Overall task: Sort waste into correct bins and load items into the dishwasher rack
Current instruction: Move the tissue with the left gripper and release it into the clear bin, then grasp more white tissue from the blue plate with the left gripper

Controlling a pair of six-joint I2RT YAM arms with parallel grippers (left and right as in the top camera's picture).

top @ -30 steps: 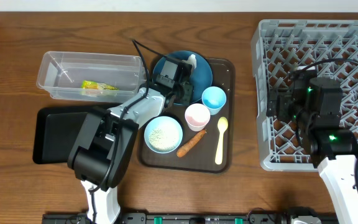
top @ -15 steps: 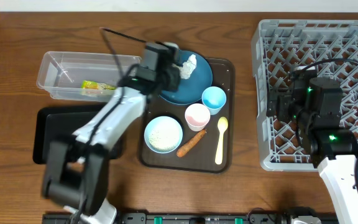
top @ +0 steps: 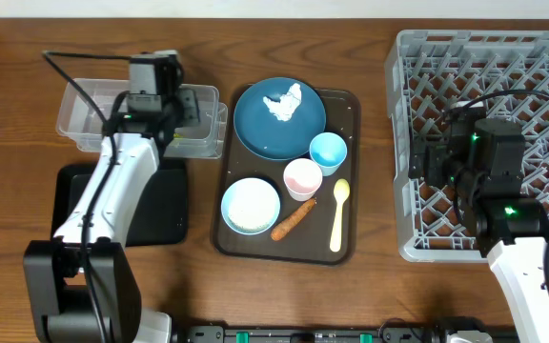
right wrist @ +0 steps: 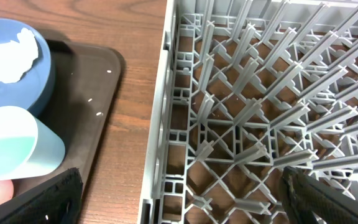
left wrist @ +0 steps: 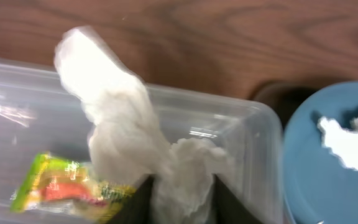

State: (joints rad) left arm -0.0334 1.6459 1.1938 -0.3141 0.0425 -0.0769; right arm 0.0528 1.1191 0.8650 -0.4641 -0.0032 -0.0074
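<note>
A: What has the left claw (left wrist: 182, 198) got?

B: The crumpled white tissue (left wrist: 120, 118). The wad sits wedged between the two dark fingers (left wrist: 135, 202), touching both, and its loose end sticks out well past the tips. The jaws stand only part-way apart, no wider than the wad, so it reads as a grasp.

A: Where is that happening?

B: Over the clear tub (left wrist: 257, 134), at the end nearest the dark blue plate (top: 255, 129). Whether the tissue touches the tub's wall I cannot tell. The yellow-green wrapper (left wrist: 58, 186) lies inside the tub on its floor, near the fingers.

A: Any more tissue about?

B: A second scrap of tissue (top: 282, 99) lies on the plate, toward its far edge. The plate sits on the brown tray (top: 349, 243) along with the bowl (top: 251, 205), the pink cup (top: 302, 177), the light blue cup (top: 328, 151), the carrot stick (top: 292, 221) and the yellow spoon (top: 337, 214).

A: And the black tray (top: 155, 205)?

B: Just in front of the tub, partly under the left arm.

A: The right claw (right wrist: 185, 196)?

B: Spread wide, gripping nothing and touching nothing. It hangs above the left edge of the dishwasher rack (right wrist: 229, 124), its two fingertips showing far apart at the bottom corners of its own camera's view
</note>
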